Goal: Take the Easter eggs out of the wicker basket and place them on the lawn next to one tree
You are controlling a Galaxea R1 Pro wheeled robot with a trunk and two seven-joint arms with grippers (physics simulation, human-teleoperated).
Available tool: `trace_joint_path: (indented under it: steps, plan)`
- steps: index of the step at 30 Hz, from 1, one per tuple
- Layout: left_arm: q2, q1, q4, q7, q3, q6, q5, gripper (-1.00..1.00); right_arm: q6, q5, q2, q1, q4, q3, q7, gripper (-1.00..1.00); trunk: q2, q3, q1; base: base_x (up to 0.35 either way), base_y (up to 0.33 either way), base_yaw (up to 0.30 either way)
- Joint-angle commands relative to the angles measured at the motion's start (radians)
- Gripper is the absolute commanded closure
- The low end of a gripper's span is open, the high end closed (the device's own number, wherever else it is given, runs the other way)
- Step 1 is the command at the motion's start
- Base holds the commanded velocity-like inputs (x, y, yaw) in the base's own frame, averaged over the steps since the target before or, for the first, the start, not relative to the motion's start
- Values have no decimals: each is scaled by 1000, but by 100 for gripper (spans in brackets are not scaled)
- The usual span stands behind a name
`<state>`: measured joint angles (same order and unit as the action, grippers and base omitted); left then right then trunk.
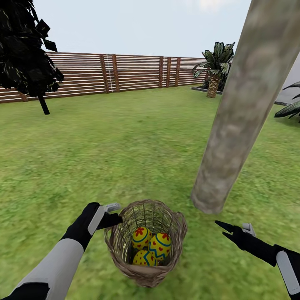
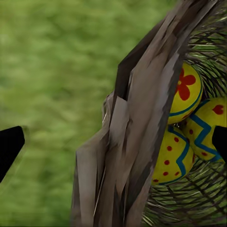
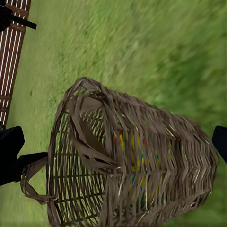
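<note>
The wicker basket (image 1: pixel 125 254) stands on the lawn (image 1: pixel 125 158) just in front of me, close to the base of the tree (image 1: pixel 237 121), whose trunk is thick and pale. Three yellow Easter eggs (image 1: pixel 141 236) (image 1: pixel 160 245) (image 1: pixel 143 258) lie inside it. My left gripper (image 1: pixel 115 213) is open at the basket's left rim. In the left wrist view its fingers (image 2: pixel 9 146) stand on either side of the braided rim (image 2: pixel 137 118), with the eggs (image 2: pixel 187 92) beyond. My right gripper (image 1: pixel 221 229) is open and empty, right of the basket and pointing at its woven wall (image 3: pixel 156 156).
A brown slat fence (image 1: pixel 133 73) runs along the far edge of the garden. A dark narrow tree (image 1: pixel 25 50) stands at the far left and a short palm-like plant (image 1: pixel 214 66) at the far right. Open grass spreads around the trunk's foot (image 1: pixel 208 204).
</note>
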<state>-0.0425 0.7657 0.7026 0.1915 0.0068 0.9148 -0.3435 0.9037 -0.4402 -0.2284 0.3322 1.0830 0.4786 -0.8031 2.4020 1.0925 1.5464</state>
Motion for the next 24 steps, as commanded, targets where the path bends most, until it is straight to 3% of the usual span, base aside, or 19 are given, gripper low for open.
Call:
trace_joint_path:
  steps: [1, 15, 24]
  plan:
    - [0, 0, -66, 9, 1, 3, -15, -100, 4, 1, 0, 1, 0, 2, -4, -100, 0, 1, 0, 0, 0, 0]
    - [2, 0, -65, 8, 2, 3, -15, -100, 4, 1, 0, 1, 0, 1, -4, -100, 0, 1, 0, 0, 0, 0]
    - [1, 0, -66, 8, 1, 1, -15, -100, 4, 1, 0, 1, 0, 1, -4, -100, -63, -27, -34, 0, 0, 0]
